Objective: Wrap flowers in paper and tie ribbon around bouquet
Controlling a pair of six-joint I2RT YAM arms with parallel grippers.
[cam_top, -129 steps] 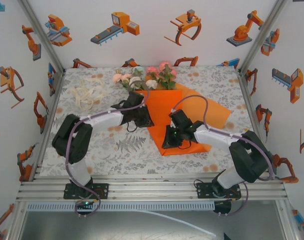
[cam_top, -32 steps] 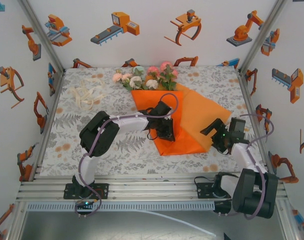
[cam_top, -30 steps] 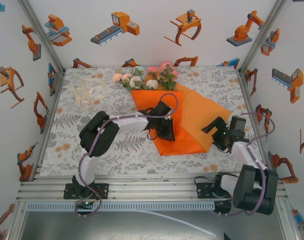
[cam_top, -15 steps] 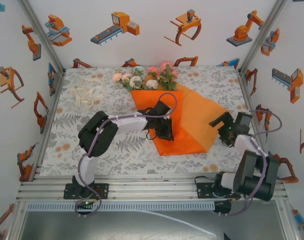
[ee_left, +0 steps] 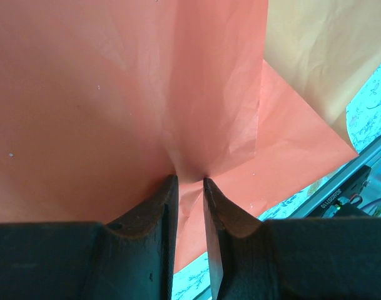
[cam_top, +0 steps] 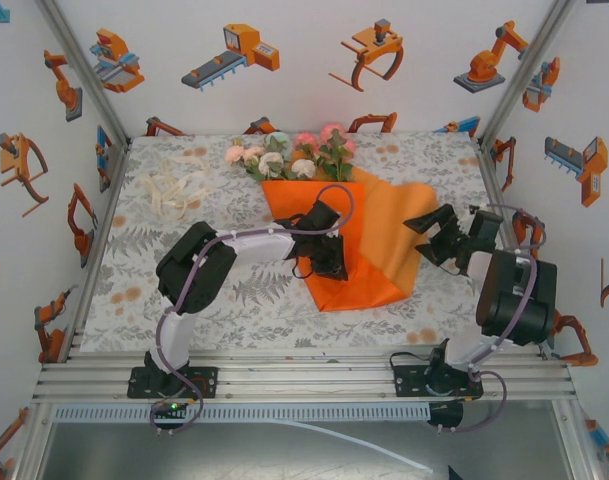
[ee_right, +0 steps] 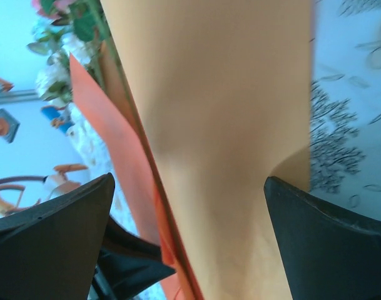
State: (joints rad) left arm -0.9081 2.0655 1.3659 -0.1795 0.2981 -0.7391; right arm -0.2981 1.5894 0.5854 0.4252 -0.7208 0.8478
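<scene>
Top external view: on the table [cam_top: 124, 270] the paper [cam_top: 374, 260] lies at the centre. Its right flap, flat a second ago, now stands lifted and curling inward. The right gripper [cam_top: 429, 232] has swung up beside it, jaws wide astride its edge, so the second fold looks under way. The left gripper [ee_left: 190, 181], narrow, presses on the paper's middle, likely in that flap's path. The flowers [cam_top: 294, 155] sit at the paper's far end. The ribbon [cam_top: 174, 190] lies well apart, far left.

Table [cam_top: 134, 262] with paper [cam_top: 389, 235], flowers [cam_top: 294, 155], ribbon [cam_top: 174, 190]
</scene>
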